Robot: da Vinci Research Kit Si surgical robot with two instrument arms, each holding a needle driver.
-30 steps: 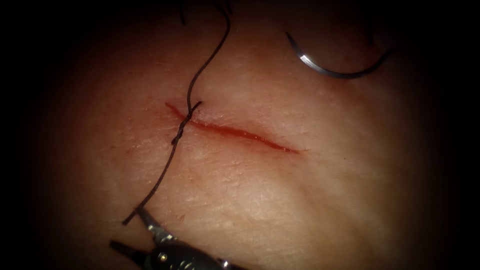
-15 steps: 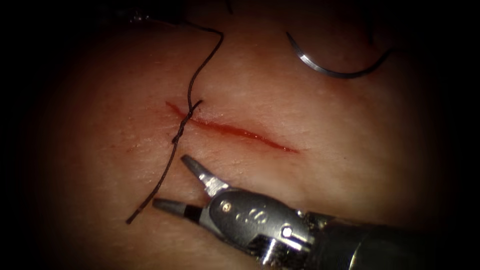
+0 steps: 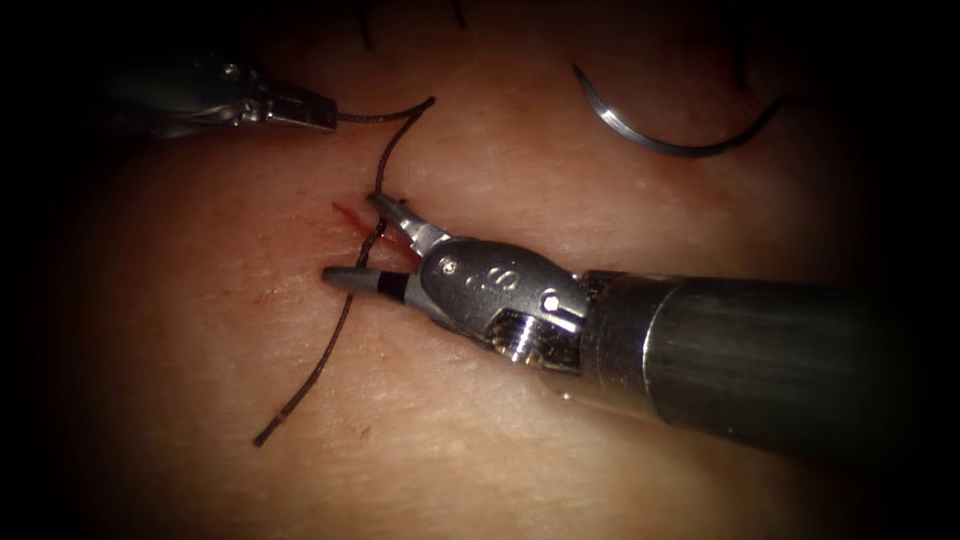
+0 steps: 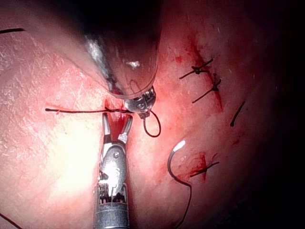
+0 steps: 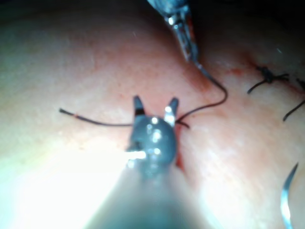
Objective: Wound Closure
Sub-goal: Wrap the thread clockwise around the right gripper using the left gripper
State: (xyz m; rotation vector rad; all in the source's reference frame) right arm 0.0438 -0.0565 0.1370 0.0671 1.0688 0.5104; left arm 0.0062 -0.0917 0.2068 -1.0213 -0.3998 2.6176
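Note:
The tissue (image 3: 200,330) has a cut (image 3: 345,214) whose left end shows; my right tool's body covers the rest. Dark thread (image 3: 322,362) crosses that end with a twisted knot (image 3: 368,240). The right tool (image 3: 352,237) stands open with one jaw on each side of the knot, holding nothing. The left tool (image 3: 325,114) at the upper left is shut on the thread strand running up from the knot. The curved needle (image 3: 670,143) lies free on the tissue to the upper right, in neither tool. In the right wrist view the open jaws (image 5: 155,102) straddle the thread (image 5: 100,122).
The thread's short tail ends at the lower left (image 3: 260,440). The right tool's thick shaft (image 3: 760,360) lies across the tissue right of the cut. In the left wrist view there are earlier stitches (image 4: 200,71) with red fluid around them, and the needle (image 4: 172,164).
The right tool moved up from the lower edge to the knot, jaws open throughout. The left tool came in at the upper left and drew the upper thread strand leftward.

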